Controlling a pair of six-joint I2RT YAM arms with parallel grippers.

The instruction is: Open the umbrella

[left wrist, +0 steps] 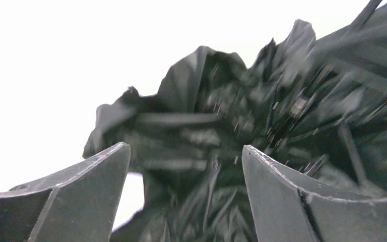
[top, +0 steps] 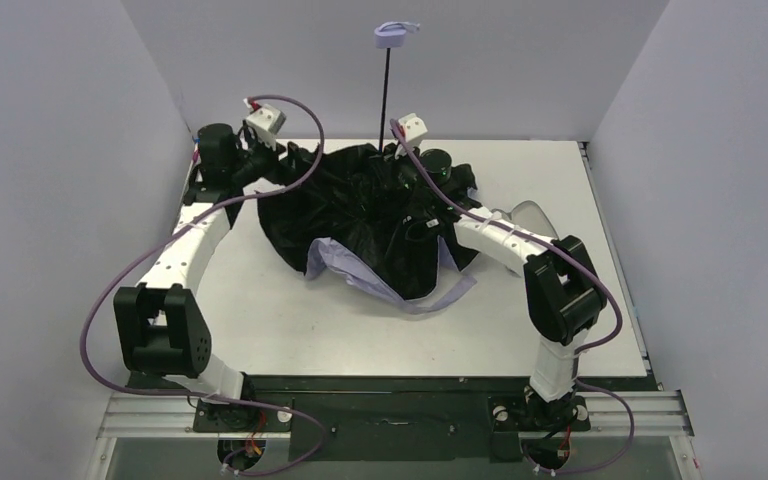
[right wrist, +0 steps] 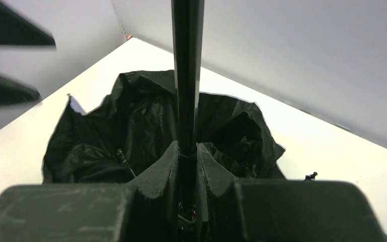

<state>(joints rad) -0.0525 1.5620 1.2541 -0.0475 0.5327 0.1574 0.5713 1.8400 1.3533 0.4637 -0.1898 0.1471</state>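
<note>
Umbrella upside down mid-table, we note: black lining up, lavender edge spilling toward arm bases, shaft upright, handle topmost. White table, pale grey walls on three sides. Left gripper at canopy's left edge, fingers spread wide, clamping nothing. Right gripper pinched tight round shaft.

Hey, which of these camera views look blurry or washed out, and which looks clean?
Left wrist view: the umbrella canopy is smeared by blur, background blown out to white, while the left gripper looks sharp. Right wrist view: the umbrella shaft close to the lens is slightly soft. Top view: evenly lit, sharp, no glare.
</note>
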